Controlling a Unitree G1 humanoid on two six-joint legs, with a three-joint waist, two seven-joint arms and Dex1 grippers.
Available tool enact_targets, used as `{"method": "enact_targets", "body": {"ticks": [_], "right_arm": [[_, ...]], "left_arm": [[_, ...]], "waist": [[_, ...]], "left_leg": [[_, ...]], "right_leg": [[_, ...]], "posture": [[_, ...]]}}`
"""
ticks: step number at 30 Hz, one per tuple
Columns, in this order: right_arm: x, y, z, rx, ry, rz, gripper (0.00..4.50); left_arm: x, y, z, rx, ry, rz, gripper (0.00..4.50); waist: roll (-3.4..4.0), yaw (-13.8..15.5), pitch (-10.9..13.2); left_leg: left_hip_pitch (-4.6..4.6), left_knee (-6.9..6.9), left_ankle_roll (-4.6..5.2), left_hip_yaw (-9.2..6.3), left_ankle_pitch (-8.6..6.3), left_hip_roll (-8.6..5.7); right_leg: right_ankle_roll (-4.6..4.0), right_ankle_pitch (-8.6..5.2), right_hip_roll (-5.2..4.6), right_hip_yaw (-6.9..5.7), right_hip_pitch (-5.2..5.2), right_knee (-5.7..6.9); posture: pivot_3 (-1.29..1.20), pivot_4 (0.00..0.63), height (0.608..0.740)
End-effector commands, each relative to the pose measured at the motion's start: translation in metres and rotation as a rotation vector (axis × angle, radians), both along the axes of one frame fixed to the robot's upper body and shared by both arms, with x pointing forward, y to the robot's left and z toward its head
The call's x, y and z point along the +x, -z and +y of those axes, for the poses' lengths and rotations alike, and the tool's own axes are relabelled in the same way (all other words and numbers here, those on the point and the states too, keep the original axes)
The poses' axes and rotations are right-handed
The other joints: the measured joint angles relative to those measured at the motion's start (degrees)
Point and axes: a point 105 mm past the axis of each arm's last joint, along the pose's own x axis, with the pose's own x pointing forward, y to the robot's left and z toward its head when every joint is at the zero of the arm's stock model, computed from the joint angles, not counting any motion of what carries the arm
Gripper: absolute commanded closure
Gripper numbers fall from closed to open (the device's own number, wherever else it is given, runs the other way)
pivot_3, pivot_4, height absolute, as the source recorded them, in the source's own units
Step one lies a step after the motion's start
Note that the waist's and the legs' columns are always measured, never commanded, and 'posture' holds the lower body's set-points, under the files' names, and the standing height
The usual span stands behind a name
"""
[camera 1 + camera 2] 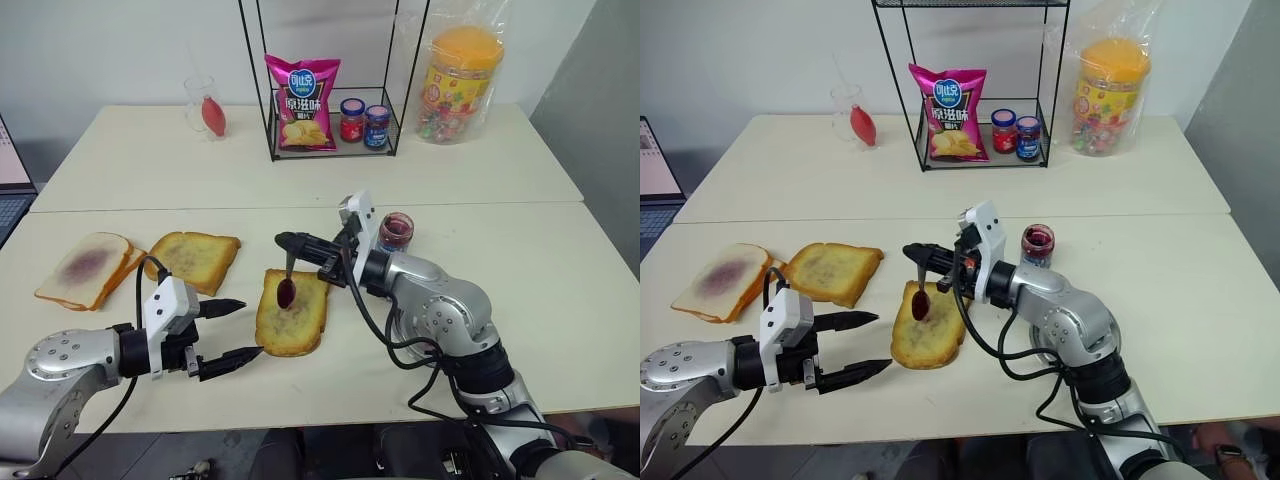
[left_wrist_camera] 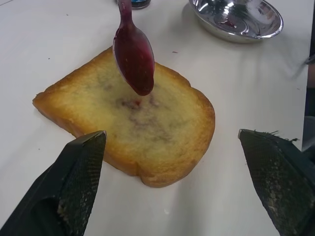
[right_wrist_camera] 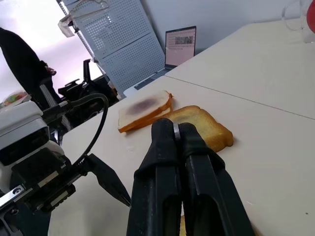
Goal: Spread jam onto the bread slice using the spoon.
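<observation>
The right gripper (image 1: 284,241) has its fingers closed tight on the handle of the spoon (image 1: 287,281), which hangs bowl-down, coated in jam, just above the bread slice (image 1: 292,312) lying near the middle of the table's (image 1: 560,290) front half. The left gripper (image 1: 238,329) hovers just beside the slice's left edge, near the table's front edge, its fingers spread wide and empty. The jam (image 1: 396,231) jar stands behind the right arm, well apart from the slice.
</observation>
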Motion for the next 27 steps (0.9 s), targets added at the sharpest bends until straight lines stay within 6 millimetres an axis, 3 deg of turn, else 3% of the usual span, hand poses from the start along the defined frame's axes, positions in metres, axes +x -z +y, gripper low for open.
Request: {"method": "enact_targets", "body": {"ticks": [1,14,19,27], "right_arm": [[-0.01,-0.022,0.004,0.025,-0.038,-0.108,4.49],[-0.015,-0.025,0.007,0.035,-0.064,-0.117,4.49],[-0.009,-0.027,0.003,0.108,-0.053,0.026,4.49],[-0.005,0.0,0.007,0.167,-0.094,0.31,4.49]], "left_arm": [[0.002,-0.005,-0.002,0.009,0.019,-0.03,0.0],[0.0,-0.002,-0.001,0.01,0.021,-0.026,0.0],[-0.002,-0.001,-0.001,0.009,0.022,-0.025,0.0],[-0.003,0.001,-0.003,0.01,0.028,-0.016,0.0]], "waist": [[0.0,0.0,0.0],[0.0,0.0,0.0],[0.0,0.0,0.0],[-0.01,-0.03,-0.01]], "left_leg": [[0.0,0.0,0.0,-0.01,0.0,0.0],[0.0,0.01,0.0,-0.01,0.0,0.0],[0.01,0.01,0.0,-0.02,0.0,0.01],[0.01,0.01,0.0,-0.03,0.0,0.0]], "right_leg": [[0.0,0.0,0.0,-0.01,0.0,0.0],[-0.01,0.0,0.0,-0.01,0.0,0.02],[-0.01,0.01,0.0,-0.02,0.0,0.03],[-0.01,0.01,0.0,-0.02,0.01,0.04]], "posture": [[0.0,0.15,0.74],[0.0,0.15,0.74],[0.0,0.15,0.74],[0.0,0.15,0.74]]}}
